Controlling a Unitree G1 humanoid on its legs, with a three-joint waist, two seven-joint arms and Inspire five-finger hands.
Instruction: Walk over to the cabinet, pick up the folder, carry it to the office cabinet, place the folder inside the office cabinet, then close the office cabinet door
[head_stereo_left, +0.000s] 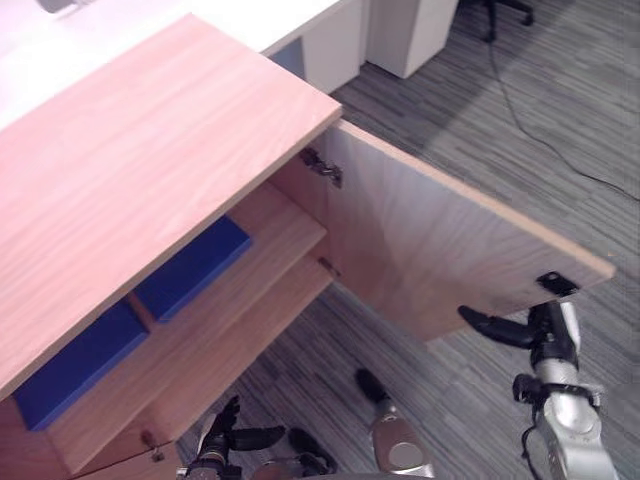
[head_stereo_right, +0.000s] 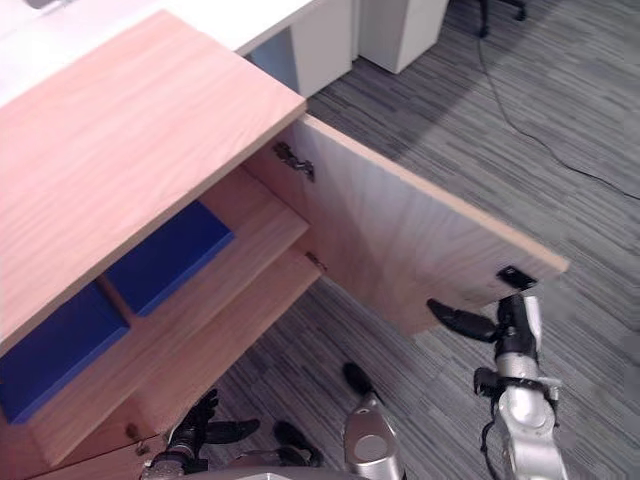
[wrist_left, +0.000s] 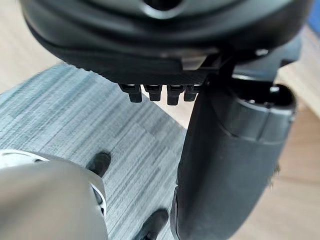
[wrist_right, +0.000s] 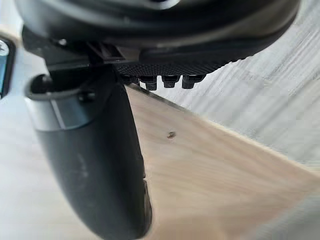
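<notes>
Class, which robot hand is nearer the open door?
Right. The right hand is at the free edge of the door; the left hand hangs low near the lower shelf.

The cabinet top (head_stereo_left: 150, 150) hides the blue folders (head_stereo_left: 190, 265) (partly).

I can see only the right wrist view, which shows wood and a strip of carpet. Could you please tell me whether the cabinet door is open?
Observer: Yes, the door stands wide open, with the right hand at its free outer edge.
Operator: Thank you. Is anything stored inside?
Observer: Blue folders lie flat on the upper shelf.
Operator: And where is the other hand, please?
Observer: The left hand hangs low by the lower front corner of the cabinet, open and holding nothing.
</notes>
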